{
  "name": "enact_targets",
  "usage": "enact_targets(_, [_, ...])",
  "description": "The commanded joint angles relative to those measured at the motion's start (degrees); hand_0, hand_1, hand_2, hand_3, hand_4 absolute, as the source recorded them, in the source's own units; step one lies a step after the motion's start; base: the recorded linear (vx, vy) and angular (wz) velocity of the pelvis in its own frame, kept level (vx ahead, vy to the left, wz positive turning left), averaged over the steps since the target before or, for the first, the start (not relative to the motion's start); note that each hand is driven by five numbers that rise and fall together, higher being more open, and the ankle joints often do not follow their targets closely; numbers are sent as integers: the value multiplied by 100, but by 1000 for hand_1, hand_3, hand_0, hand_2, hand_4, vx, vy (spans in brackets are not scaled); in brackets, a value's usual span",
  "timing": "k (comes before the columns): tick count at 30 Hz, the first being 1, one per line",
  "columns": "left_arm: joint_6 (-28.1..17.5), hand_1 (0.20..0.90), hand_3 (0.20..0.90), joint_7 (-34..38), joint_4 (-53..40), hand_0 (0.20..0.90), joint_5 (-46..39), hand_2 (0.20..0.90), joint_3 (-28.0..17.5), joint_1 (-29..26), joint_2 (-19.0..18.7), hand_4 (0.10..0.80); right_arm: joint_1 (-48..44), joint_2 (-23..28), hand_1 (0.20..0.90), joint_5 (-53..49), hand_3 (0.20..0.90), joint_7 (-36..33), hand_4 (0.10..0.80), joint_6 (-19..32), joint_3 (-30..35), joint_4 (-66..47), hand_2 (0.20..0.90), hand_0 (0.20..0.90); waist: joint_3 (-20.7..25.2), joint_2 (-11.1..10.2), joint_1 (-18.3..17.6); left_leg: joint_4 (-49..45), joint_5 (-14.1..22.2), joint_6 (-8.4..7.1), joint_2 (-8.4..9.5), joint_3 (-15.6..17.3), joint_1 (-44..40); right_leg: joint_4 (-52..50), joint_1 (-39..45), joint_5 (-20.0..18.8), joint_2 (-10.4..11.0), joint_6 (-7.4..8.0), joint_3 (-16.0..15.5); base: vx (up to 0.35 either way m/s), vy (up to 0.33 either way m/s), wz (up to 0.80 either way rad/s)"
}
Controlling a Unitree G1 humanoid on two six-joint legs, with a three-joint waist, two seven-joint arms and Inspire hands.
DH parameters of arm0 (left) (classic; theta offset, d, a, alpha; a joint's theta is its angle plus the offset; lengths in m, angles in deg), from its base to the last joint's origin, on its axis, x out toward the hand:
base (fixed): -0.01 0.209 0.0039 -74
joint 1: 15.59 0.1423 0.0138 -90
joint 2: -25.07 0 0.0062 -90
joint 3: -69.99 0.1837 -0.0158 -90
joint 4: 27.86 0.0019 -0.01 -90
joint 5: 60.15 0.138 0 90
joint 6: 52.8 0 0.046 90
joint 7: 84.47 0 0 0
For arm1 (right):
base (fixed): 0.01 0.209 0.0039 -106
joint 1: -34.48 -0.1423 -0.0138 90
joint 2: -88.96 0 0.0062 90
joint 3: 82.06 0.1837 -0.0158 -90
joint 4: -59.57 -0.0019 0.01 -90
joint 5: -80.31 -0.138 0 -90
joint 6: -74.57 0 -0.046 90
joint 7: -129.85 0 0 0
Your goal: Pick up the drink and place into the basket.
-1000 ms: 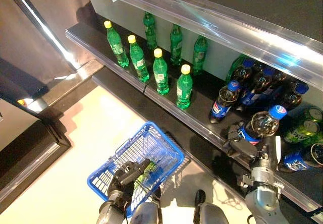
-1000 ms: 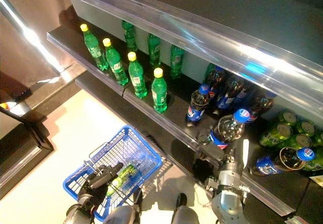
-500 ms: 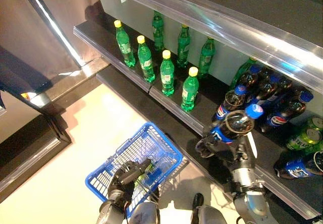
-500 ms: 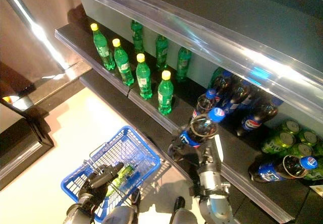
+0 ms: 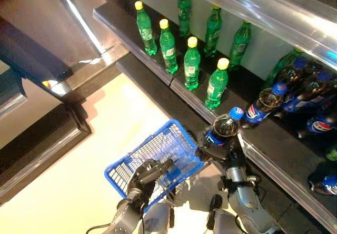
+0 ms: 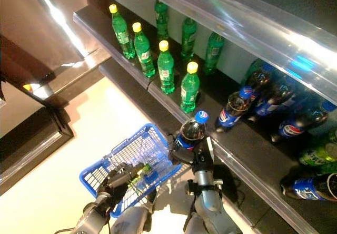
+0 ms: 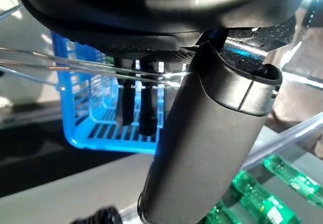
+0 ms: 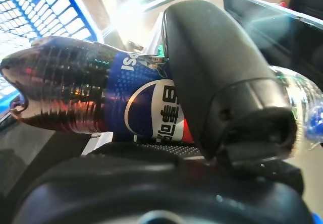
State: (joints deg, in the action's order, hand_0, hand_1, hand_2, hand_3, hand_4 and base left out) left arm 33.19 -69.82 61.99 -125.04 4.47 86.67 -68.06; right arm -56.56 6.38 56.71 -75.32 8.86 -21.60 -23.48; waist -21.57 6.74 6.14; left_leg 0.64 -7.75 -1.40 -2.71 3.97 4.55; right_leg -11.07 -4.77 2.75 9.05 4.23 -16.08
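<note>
My right hand (image 5: 213,150) is shut on a dark cola bottle (image 5: 222,129) with a blue cap and blue label. It holds the bottle upright just past the right rim of the blue basket (image 5: 138,159), in front of the shelf edge. The bottle also shows in the right wrist view (image 8: 91,98) with my thumb across its label. My left hand (image 5: 149,172) is shut on the blue basket's thin wire handles (image 7: 75,67) and holds it up off the floor. A green drink (image 6: 138,172) lies inside the basket.
The dark shelf (image 5: 184,89) carries green bottles with yellow caps (image 5: 191,62) at the left and cola bottles (image 5: 295,94) at the right. A clear shelf lip (image 5: 274,165) runs along its front. Pale floor (image 5: 68,192) lies to the left of the basket.
My right hand has carried the cola bottle left and down from the shelf to the basket's right rim. The camera has shifted as well. My left hand still holds the basket.
</note>
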Motion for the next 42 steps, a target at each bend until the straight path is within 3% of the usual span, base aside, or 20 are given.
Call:
enact_targets(1, [-578,300,200,-900,-1612,300,-141,300,117,-700,33,100,-1264,-459,300,541,200,-8,100,866,-200,-514,300,300,24,-303,-14,-932,759,-207,63,-6,388,980,424,-434,231,220,251,-40,19,11])
enact_targets(20, [-870,300,200,-930,-1086,300,-125,300,669,-1737,336,100,-2834,-1306,300,963,200,-345,100,365,-651,1171,300,300,-589,-151,143,-1152,697,-130,272,-214,938,665,-162,-585,361,104,71,-26,15,7])
enact_targets(31, [-1168,300,200,-1073,-644,300,-166,300,905,-2240,496,100,-3458,-1357,300,1226,200,-611,100,-78,-917,2233,300,300,-799,-66,174,-1156,676,-76,366,-241,1123,456,-497,-631,427,114,31,-14,16,6])
enact_targets(42, [-1290,300,200,-1192,-285,300,-294,300,1090,-2611,657,100,-4033,-1300,300,1123,200,-126,100,-457,-1081,3265,300,300,-823,11,241,-1266,687,-47,437,-265,1338,276,-788,-661,511,137,-51,-2,5,1])
